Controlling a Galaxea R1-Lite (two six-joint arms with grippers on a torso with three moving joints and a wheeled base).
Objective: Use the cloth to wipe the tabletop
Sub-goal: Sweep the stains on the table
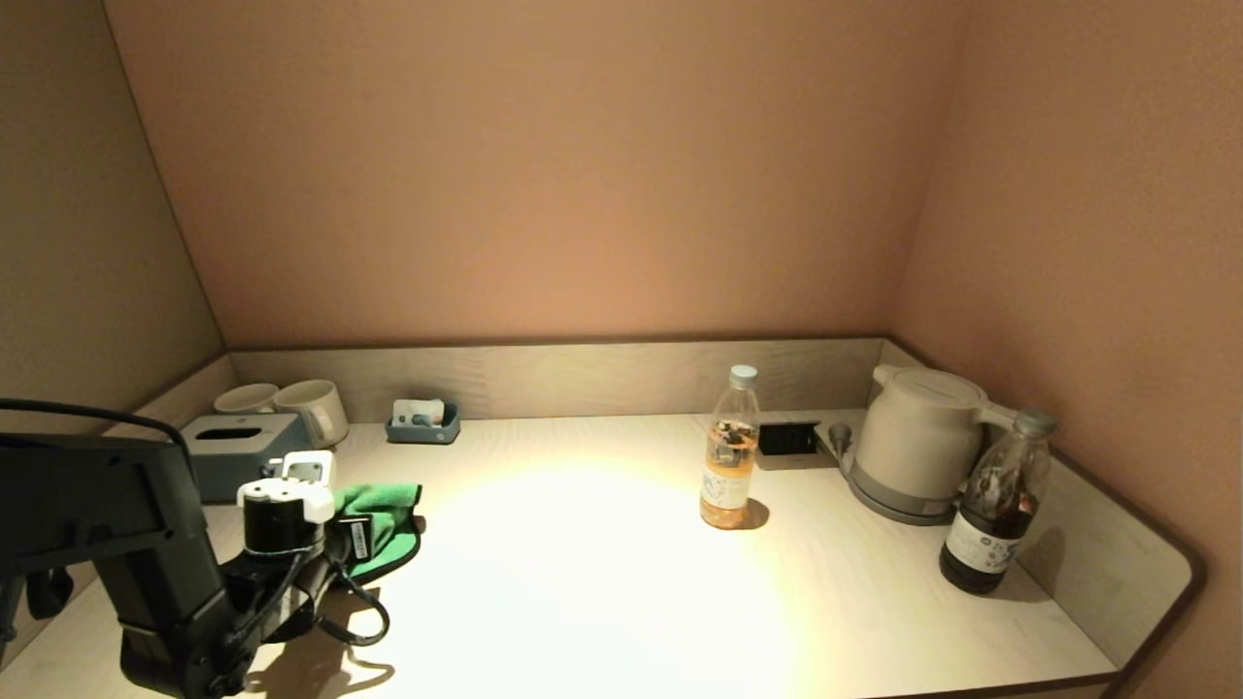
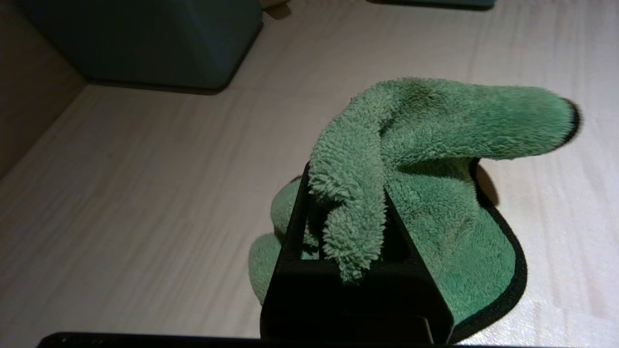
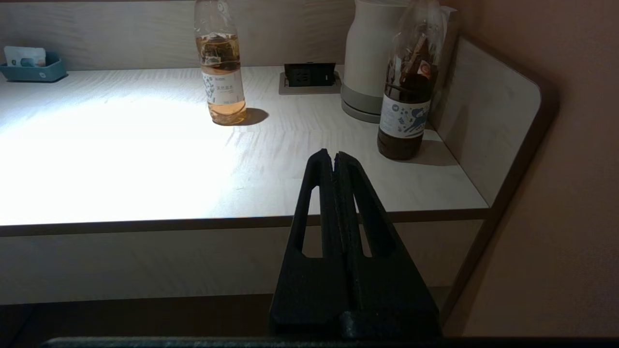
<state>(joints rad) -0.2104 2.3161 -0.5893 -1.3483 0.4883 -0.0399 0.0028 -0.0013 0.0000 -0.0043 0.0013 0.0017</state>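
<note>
A fluffy green cloth (image 1: 388, 524) with a dark hem lies on the pale wooden tabletop (image 1: 583, 582) at the left. My left gripper (image 2: 346, 193) is shut on a bunched fold of the cloth (image 2: 435, 159), which rises between the black fingers while the rest spreads flat on the table. In the head view the left arm (image 1: 282, 544) stands over the cloth's near edge. My right gripper (image 3: 333, 157) is shut and empty, parked off the table's front edge on the right, out of the head view.
A grey tissue box (image 1: 238, 447), two mugs (image 1: 311, 408) and a small blue tray (image 1: 422, 422) stand at the back left. A clear bottle (image 1: 730, 451), a socket panel (image 1: 789, 439), a white kettle (image 1: 918, 442) and a dark bottle (image 1: 995, 505) stand at the right.
</note>
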